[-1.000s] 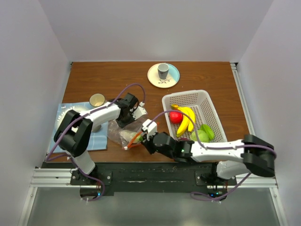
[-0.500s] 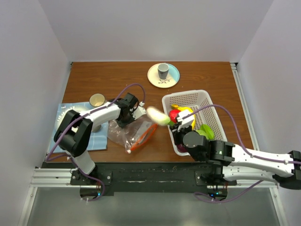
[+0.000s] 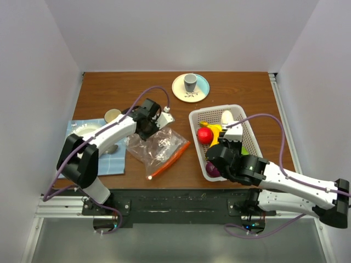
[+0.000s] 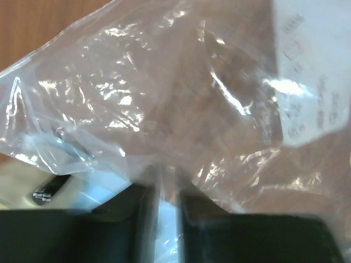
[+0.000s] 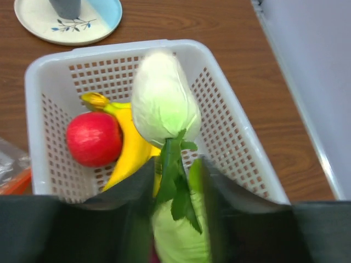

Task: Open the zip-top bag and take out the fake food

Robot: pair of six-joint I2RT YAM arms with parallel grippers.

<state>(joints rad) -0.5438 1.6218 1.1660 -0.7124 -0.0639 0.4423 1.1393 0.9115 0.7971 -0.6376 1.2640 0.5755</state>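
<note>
The clear zip-top bag (image 3: 158, 147) lies crumpled on the table, its orange-red zip strip (image 3: 171, 159) facing the basket, and I see no food in it. It fills the left wrist view (image 4: 164, 93). My left gripper (image 3: 156, 129) (image 4: 164, 192) stands open at the bag's far edge, with its fingertips clear above the film. The white basket (image 3: 249, 137) holds fake food: a red fruit (image 3: 204, 135), bananas (image 3: 215, 130), a purple piece (image 3: 213, 170) and a cream piece (image 3: 226, 116). My right gripper (image 3: 230, 130) (image 5: 176, 181) hangs open over the basket, and the cream piece's (image 5: 164, 98) green leaves lie loose between its fingers.
A plate with a grey cup (image 3: 190, 83) stands at the back. A small beige cup (image 3: 113, 115) and a blue cloth (image 3: 82, 148) are at the left, under the left arm. A metal rail (image 3: 279, 109) runs along the table's right edge.
My right gripper carried the cream piece from the bag's mouth over to the basket and opened. My left gripper opened, and the bag settled flatter on the table.
</note>
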